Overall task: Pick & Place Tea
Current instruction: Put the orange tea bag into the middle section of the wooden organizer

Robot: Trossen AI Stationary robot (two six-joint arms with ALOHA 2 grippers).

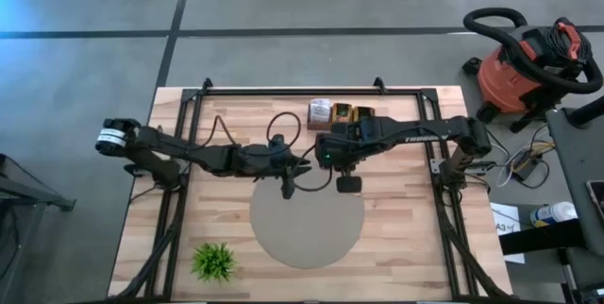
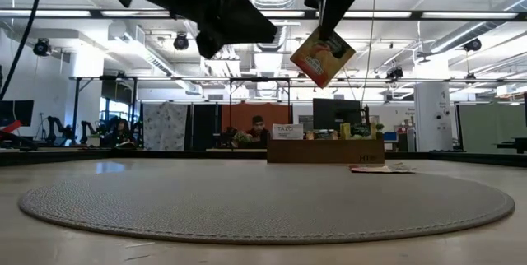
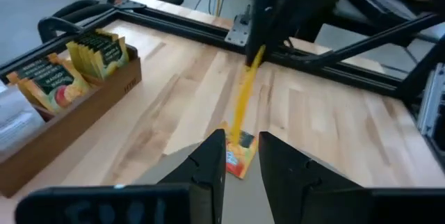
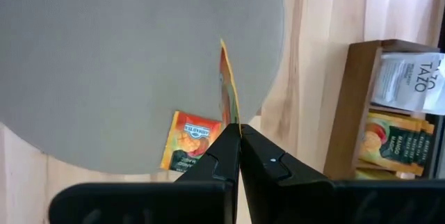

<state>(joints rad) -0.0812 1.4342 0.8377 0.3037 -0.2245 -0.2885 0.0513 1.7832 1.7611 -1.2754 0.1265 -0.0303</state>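
Note:
An orange tea sachet (image 2: 323, 55) hangs above the round grey mat (image 1: 307, 228), with my right gripper (image 4: 238, 132) shut on it. The wrist views show it edge-on (image 3: 243, 92). A second orange sachet (image 4: 190, 140) lies flat on the mat's edge. My left gripper (image 3: 241, 160) is open beside the right one and aimed nearly level at the hanging sachet, with nothing between its fingers. In the high view my left gripper (image 1: 304, 165) and my right gripper (image 1: 327, 156) meet over the mat's far edge. More tea sachets stand upright in the wooden box (image 3: 76, 106). My right gripper pinches the hanging sachet by its top corner (image 2: 320, 34) between its two fingers. The fingers come from above, pointing steeply down. The sachet hangs below them, tilted on its corner and lifted clear of the mat.
The wooden tea box (image 1: 340, 115) stands at the table's far edge, inside the black frame (image 1: 311, 92). A small green plant (image 1: 215, 261) stands at the near left. A red shop vacuum (image 1: 528, 68) is on the floor beyond the table's right side.

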